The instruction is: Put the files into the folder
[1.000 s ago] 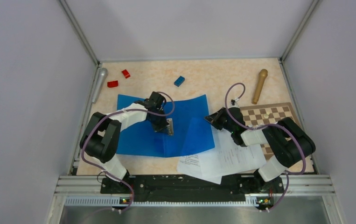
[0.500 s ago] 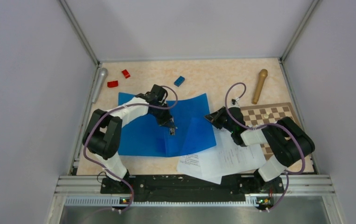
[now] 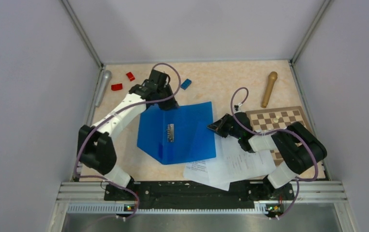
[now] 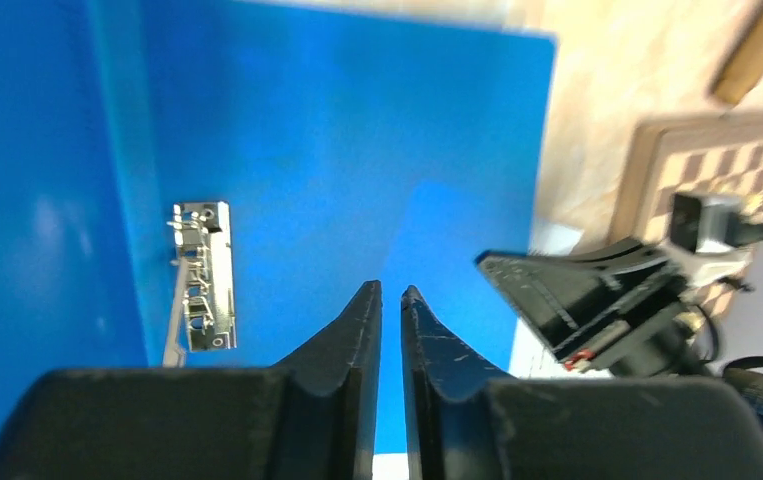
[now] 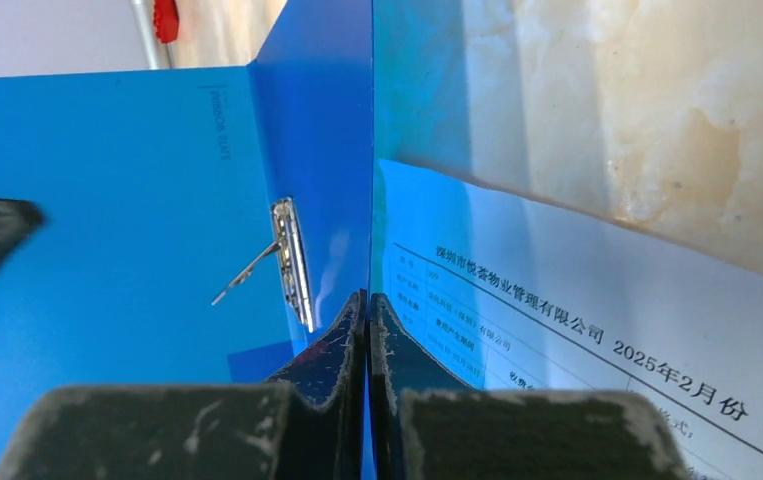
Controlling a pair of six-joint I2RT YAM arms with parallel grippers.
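Note:
The blue folder (image 3: 187, 126) lies open mid-table with its metal clip (image 3: 170, 132) on the inner spine. Its left flap is tilted up. My left gripper (image 3: 169, 105) hovers over the folder's back edge near the spine. In the left wrist view its jaws (image 4: 391, 290) stand slightly open, nothing between them, with the folder (image 4: 307, 150) and clip (image 4: 202, 275) below. My right gripper (image 3: 214, 126) is shut on the folder's right cover edge, and a thin blue sheet (image 5: 322, 150) runs between its jaws (image 5: 368, 295). The files (image 3: 238, 164), printed white sheets (image 5: 577, 330), lie under and right of that cover.
A chessboard (image 3: 279, 121) lies at the right, partly under my right arm. A gold wooden stick (image 3: 269, 88) sits beyond it. At the back left are two red blocks (image 3: 117, 87), a silver cylinder (image 3: 102, 87) and a small blue block (image 3: 186, 83). Walls enclose three sides.
My left gripper left the clip, moved to the folder's back edge near the spine and parted its jaws a little. The folder's left flap rose, so it looks narrower. The right gripper shifted slightly left.

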